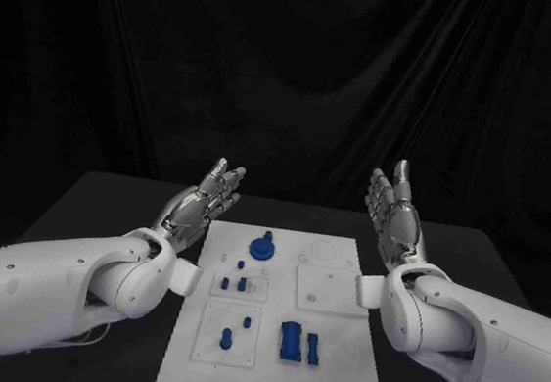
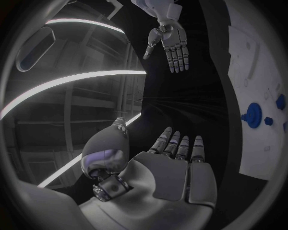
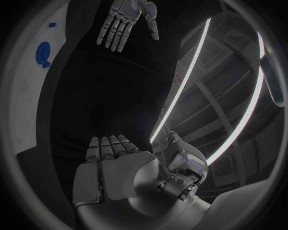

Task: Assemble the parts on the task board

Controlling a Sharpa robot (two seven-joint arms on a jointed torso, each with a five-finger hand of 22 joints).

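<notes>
- Left hand (image 1: 202,201) raised at 10 o'clock of task board (image 1: 330,379), fingers spread and straight, holding nothing.
- Right hand (image 1: 396,219) raised at 2 o'clock, same spread, nothing held; palms facing inward, likely a neutral pose off the board.
- Board flat mid-surface (image 1: 103,197).
- Blue parts on board: round part (image 1: 263,247) at 12, small pegs (image 1: 241,285) centre-left, blocks (image 1: 299,342) at 5.
- Fits either start or finish.

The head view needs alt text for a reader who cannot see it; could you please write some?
Two white robot arms hold open silver hands, left hand and right hand, raised on either side of a white task board on a black table. Small blue parts sit on the board, untouched.
</notes>
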